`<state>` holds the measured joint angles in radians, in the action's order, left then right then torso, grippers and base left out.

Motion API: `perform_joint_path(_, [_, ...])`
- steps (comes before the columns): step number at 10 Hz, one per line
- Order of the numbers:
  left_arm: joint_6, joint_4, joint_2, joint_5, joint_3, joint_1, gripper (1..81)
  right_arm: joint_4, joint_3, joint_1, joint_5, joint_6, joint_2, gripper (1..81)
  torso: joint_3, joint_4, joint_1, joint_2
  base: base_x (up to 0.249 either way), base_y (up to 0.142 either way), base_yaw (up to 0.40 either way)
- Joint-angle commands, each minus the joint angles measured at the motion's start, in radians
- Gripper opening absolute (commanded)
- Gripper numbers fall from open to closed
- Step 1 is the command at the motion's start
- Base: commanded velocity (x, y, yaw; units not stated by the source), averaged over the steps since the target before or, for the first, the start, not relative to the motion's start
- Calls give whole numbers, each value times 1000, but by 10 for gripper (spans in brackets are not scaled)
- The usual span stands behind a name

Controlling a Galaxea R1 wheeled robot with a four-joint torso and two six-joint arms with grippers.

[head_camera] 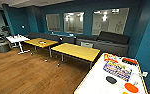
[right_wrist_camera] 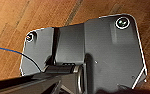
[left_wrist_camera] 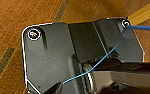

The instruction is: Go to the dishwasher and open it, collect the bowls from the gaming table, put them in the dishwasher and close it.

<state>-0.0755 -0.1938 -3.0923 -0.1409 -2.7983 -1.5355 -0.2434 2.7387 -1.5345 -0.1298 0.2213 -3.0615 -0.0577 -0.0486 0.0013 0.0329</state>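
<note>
Gaming table (head_camera: 96,82) nearest, long axis running away, orange bowl (head_camera: 131,87) beside black bowl (head_camera: 111,79), claw state untellable.

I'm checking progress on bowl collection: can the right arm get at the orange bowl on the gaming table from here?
Probably not yet: the orange bowl sits on the gaming table, while the right wrist view shows wooden floor beneath that arm.

Black bowl (head_camera: 111,79) and orange bowl (head_camera: 131,87) on white gaming table (head_camera: 96,81).
</note>
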Motion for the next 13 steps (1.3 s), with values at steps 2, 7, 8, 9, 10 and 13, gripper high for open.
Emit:
perform_joint_path(2, [2, -1, -3, 46, 0, 45, 811, -11, -2, 47, 42, -2, -1, 811, 0, 0, 0, 0, 0, 0, -143])
perform_joint_path(7, [2, 5, -2, 47, 0, 45, 811, -13, -2, 49, 44, -2, -4, 811, 0, 0, -1, 0, 0, 0, -263])
perform_joint_path(8, [2, 5, -2, 47, -1, 45, 811, -13, -2, 47, 44, -2, -6, 811, 0, 0, -1, 0, 0, 0, -283])
perform_joint_path(9, [2, 5, 0, 47, -1, 45, 811, -13, -2, 49, 44, -2, -7, 811, 0, 0, -1, 0, 0, 0, -283])
perform_joint_path(10, [2, 5, 0, 47, -1, 45, 811, -13, -2, 49, 45, -2, -7, 811, 0, 0, -1, 0, 0, 0, -282])
perform_joint_path(13, [2, 8, 0, 47, -1, 48, 811, -13, -2, 47, 44, -2, -4, 811, 0, 0, -1, 0, 0, 0, -282])
